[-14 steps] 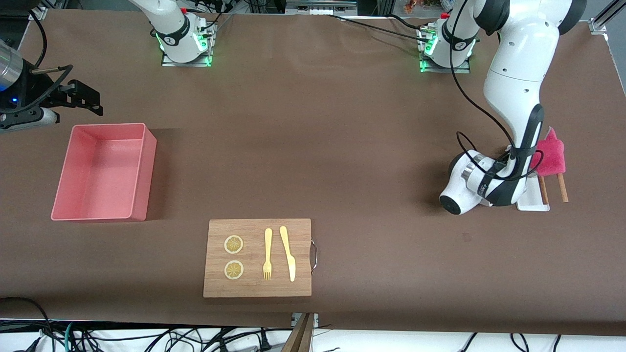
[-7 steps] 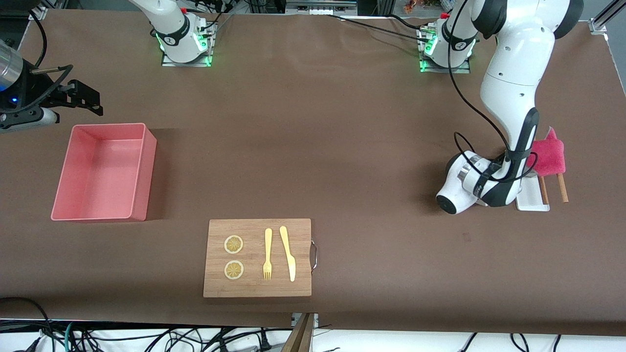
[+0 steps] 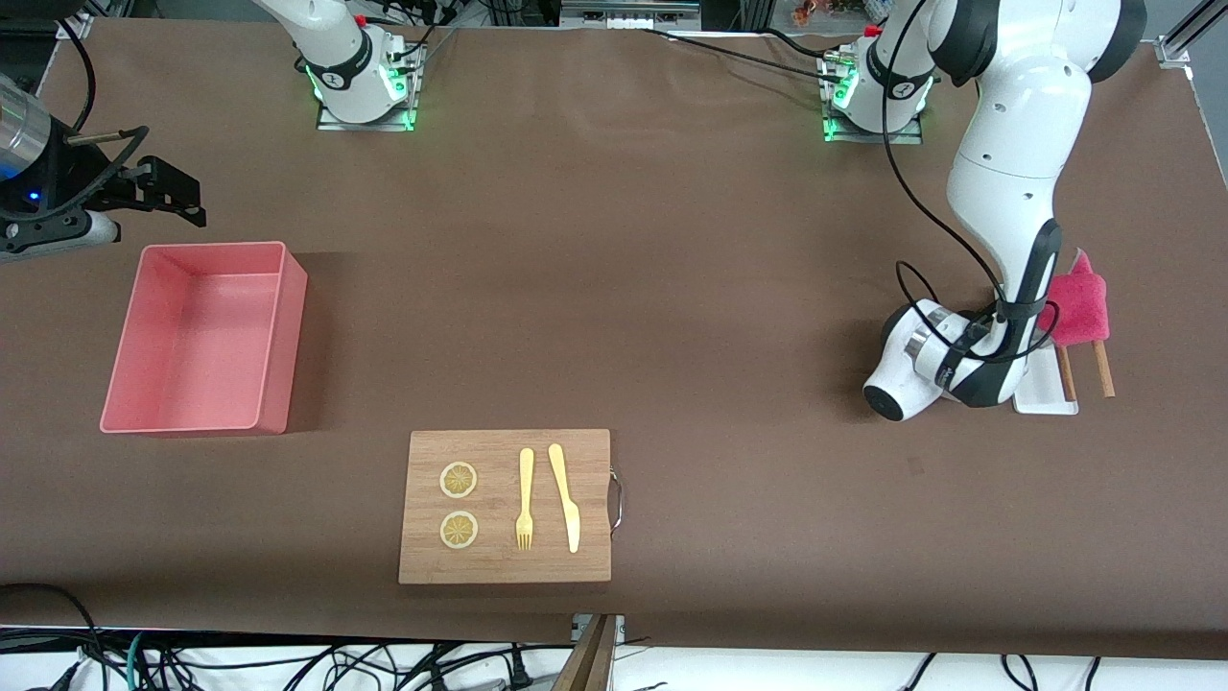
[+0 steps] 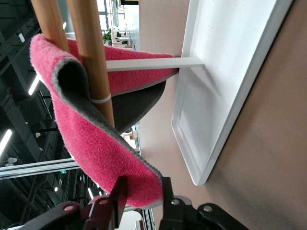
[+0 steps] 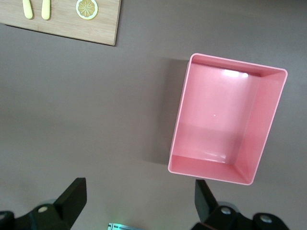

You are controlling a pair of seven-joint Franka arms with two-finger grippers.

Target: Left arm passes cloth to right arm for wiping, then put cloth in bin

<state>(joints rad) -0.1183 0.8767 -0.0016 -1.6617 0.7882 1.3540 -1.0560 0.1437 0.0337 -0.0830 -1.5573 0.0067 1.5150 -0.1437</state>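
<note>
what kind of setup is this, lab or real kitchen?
Most likely a robotics lab. Two arms are bolted to a table under a brown cover, loose cables run along its edges, and the props look staged: a cutting board with fork, knife and lemon slices.

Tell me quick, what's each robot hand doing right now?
Left gripper: jaws part open at the cloth's edge.
Right gripper: jaws open, holding nothing.

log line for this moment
left gripper: part open at edge of magenta fuzzy cloth hanging on wooden rack | right gripper: open, waiting over table near salmon-pink plastic bin, empty
</note>
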